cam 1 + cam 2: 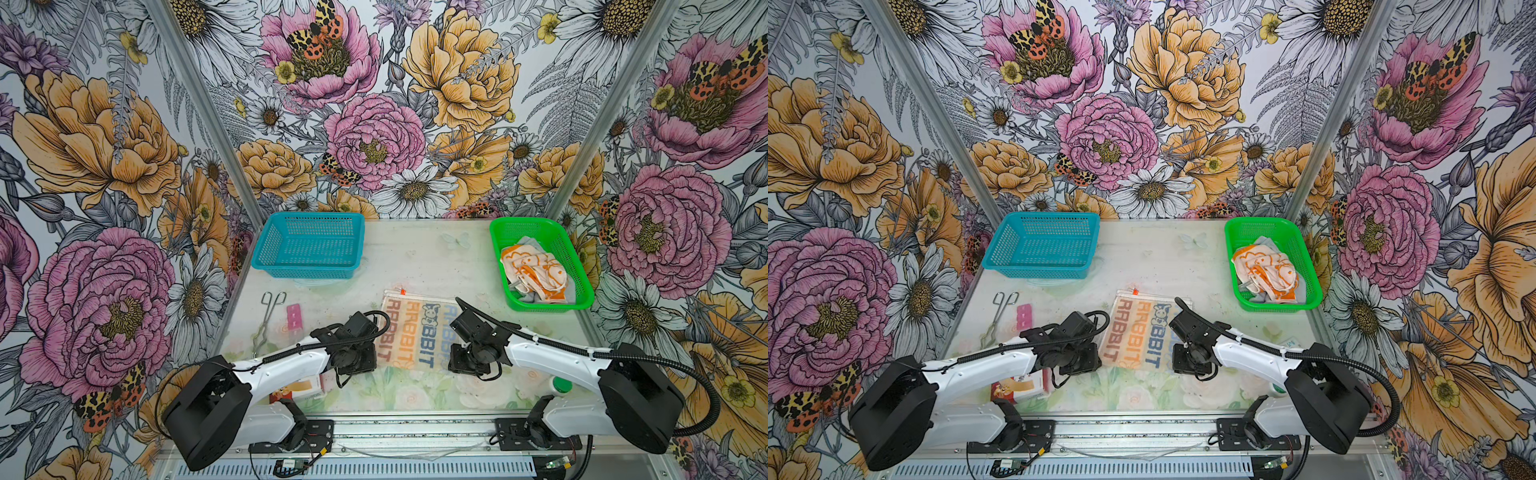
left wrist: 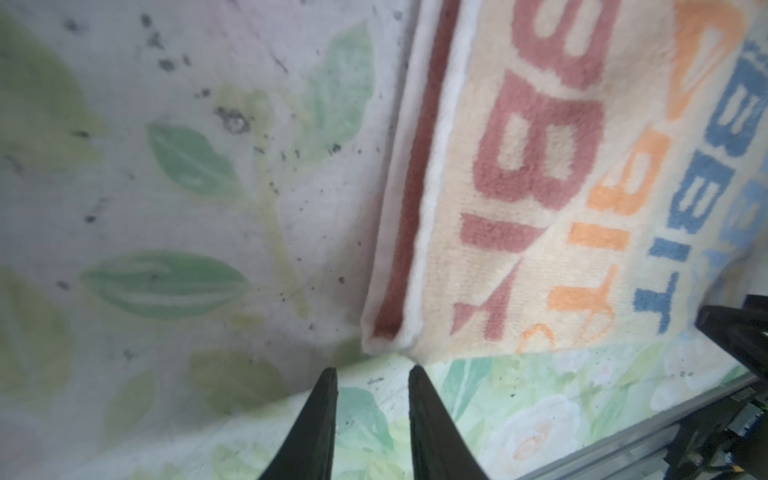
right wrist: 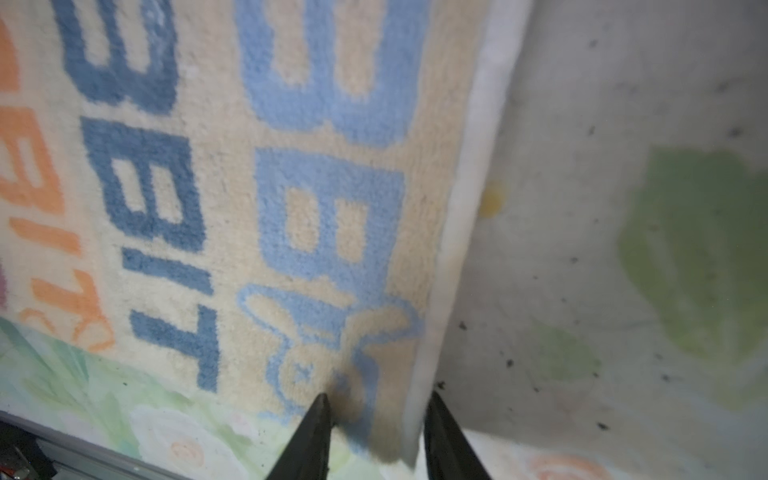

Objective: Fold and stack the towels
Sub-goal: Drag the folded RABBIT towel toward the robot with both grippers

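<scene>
The left tool [image 2: 372,370] stood partly open and empty, tips just short of the near left corner of the cream towel with "RABBIT" lettering [image 1: 409,332]. The right tool [image 3: 376,397], partly open, straddled its near right corner; only wrist views showed this. Beyond lay bare desk [image 1: 415,257], then the orange flowered towel [image 1: 534,270] and grey towel [image 1: 525,242] crumpled in a green mesh basket [image 1: 579,266].

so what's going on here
A cream terry towel with RABBIT lettering lies flat mid-table. At its near corners, the left gripper is open just short of one and the right gripper is open astride the other. An orange flowered towel and a grey one sit crumpled in the green plastic basket.
</scene>
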`<state>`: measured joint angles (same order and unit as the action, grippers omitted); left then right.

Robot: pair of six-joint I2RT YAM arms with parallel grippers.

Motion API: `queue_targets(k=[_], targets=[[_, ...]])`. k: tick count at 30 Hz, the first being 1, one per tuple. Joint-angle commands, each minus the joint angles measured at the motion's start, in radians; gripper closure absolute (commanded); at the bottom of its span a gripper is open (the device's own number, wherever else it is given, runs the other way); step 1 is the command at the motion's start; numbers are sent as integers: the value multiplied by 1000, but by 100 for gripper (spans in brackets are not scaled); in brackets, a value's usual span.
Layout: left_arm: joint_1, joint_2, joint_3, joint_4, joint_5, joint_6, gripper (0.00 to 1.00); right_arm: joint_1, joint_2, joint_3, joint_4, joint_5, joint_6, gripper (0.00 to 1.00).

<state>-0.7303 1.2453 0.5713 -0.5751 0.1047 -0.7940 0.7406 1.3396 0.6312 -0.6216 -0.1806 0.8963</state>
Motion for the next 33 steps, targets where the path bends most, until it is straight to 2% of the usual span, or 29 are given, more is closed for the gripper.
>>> queue_targets(k=[1, 8, 10, 12, 17, 19, 22, 23, 29, 33], targets=[[27, -23, -14, -29, -36, 23, 67, 22, 14, -8, 21, -24, 32, 63], [40, 18, 0, 44, 16, 60, 65, 47, 27, -35, 23, -10, 52, 65], [42, 40, 12, 51, 14, 72, 65, 46, 31, -34, 22, -11, 53, 73], [44, 65, 19, 64, 14, 82, 64, 47, 31, -34, 23, -10, 55, 86], [45, 111, 32, 99, 22, 96, 64, 47, 31, -45, 20, -14, 56, 100], [45, 123, 35, 106, 28, 99, 68, 46, 26, -51, 17, -14, 58, 100], [44, 127, 33, 98, 55, 99, 97, 47, 9, -61, 3, -16, 64, 100], [39, 115, 27, 80, 58, 91, 100, 47, -3, -67, -5, -16, 67, 100], [-87, -74, -57, -74, 65, -86, 100, 46, -135, -143, -95, -35, 104, 100], [-117, -132, -54, -156, 78, -106, 100, 75, -209, -172, -131, -72, 121, 100]])
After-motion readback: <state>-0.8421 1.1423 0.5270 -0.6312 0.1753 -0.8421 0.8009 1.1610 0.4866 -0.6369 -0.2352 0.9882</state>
